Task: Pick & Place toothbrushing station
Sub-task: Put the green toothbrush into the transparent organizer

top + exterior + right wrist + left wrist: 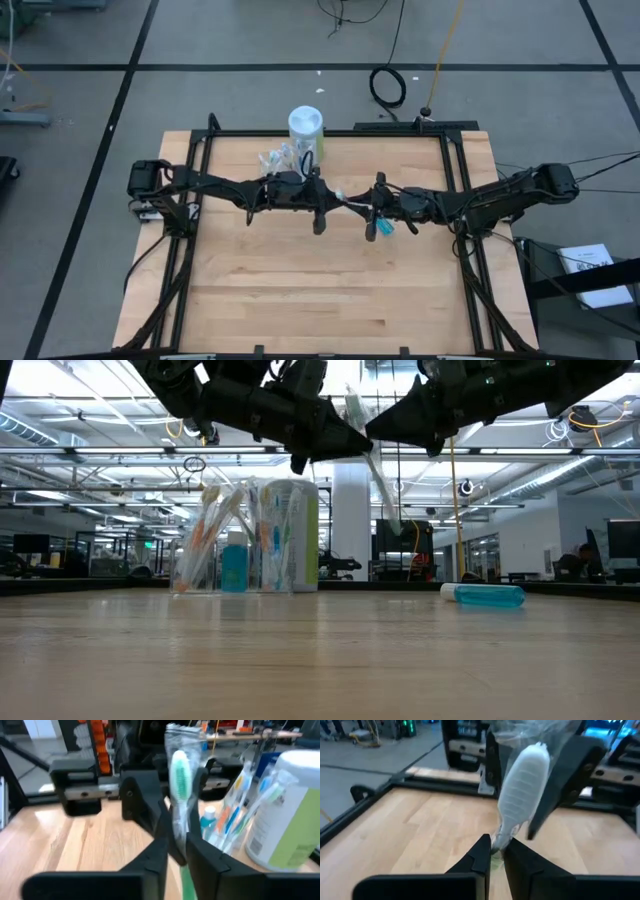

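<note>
A wrapped toothbrush (382,485) with a white-and-green head hangs in the air between my two grippers above the middle of the table. My left gripper (338,201) and my right gripper (362,205) are both shut on it, tip to tip. The clear cup (212,550) with several pastel toothbrushes and a teal tube stands on its base at the far side; it also shows in the high view (277,158). A teal toothpaste tube (487,595) lies on its side on the table, below my right gripper. My left gripper pinches the toothbrush's thin neck (501,839), just below the head, between its two fingers. It comes level from the table's left, across the brush. The brush is clear of the table, and its head's white back (525,780) stands above the fingers. My right gripper pinches the toothbrush just below its head (179,837) between its two fingers. It comes level from the table's right, across the brush. The bristled head (180,770) stands above the fingers in its clear wrapper. The green handle (187,882) hangs below, tilted.
A white-capped canister with a green label (306,128) stands right beside the cup at the far edge. A black frame (455,170) runs along the table's sides. Bare wood lies open toward the near edge.
</note>
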`<state>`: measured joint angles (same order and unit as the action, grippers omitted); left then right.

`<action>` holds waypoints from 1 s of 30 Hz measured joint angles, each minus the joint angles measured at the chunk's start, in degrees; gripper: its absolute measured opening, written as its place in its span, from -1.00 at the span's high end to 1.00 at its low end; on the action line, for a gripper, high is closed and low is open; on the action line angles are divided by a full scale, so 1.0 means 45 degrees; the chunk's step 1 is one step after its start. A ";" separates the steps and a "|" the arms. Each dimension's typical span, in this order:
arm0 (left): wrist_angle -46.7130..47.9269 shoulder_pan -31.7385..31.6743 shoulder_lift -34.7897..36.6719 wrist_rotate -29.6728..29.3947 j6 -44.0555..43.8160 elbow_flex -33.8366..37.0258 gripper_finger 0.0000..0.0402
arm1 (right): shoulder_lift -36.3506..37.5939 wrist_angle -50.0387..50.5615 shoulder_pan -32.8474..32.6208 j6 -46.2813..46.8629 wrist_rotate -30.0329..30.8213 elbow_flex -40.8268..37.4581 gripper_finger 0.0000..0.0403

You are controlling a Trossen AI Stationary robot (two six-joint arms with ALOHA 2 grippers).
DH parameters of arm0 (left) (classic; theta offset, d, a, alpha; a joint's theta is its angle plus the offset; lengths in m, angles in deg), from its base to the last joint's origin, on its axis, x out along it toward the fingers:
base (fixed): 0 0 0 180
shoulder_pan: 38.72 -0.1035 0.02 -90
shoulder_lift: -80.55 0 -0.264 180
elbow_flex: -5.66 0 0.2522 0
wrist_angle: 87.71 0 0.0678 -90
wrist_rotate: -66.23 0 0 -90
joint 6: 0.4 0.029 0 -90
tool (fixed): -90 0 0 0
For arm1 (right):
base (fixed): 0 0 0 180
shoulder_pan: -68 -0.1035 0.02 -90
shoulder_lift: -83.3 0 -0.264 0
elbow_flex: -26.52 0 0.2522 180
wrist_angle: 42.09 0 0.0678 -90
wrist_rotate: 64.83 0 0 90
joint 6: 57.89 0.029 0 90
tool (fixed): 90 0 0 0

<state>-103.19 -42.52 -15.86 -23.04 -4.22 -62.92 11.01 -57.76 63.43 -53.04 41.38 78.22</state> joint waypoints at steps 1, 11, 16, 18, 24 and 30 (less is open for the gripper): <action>0.0238 -0.0025 0.0072 0.0000 -0.0028 0.0003 0.80 | 0.0000 0.0178 -0.0003 -0.0004 -0.0003 0.0000 0.67; 0.5471 -0.0520 0.3730 -0.1089 -0.0614 -0.0002 0.95 | 0.0767 0.4147 0.0188 0.1701 0.0380 0.0000 0.14; 0.8210 -0.0562 0.6199 -0.2402 -0.0773 -0.0007 0.89 | 0.0608 0.5414 0.0905 0.3271 0.0393 0.0005 0.03; 0.9485 -0.0580 0.7038 -0.2665 -0.1267 -0.0012 0.86 | 0.0588 0.5975 0.1263 0.3890 0.0354 0.0000 0.02; 1.2399 -0.0573 0.8466 -0.4778 -0.2663 0.0659 0.91 | 0.0457 0.7549 0.2040 0.4668 -0.0445 -0.0010 0.06; 1.3007 -0.0581 0.9183 -0.5591 -0.4248 0.1990 0.94 | -0.0115 0.7548 0.2591 0.4838 -0.1496 0.0028 0.09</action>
<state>-44.66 -45.13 25.46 -48.20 -23.34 -53.97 10.49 -23.79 75.09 -31.27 34.64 78.34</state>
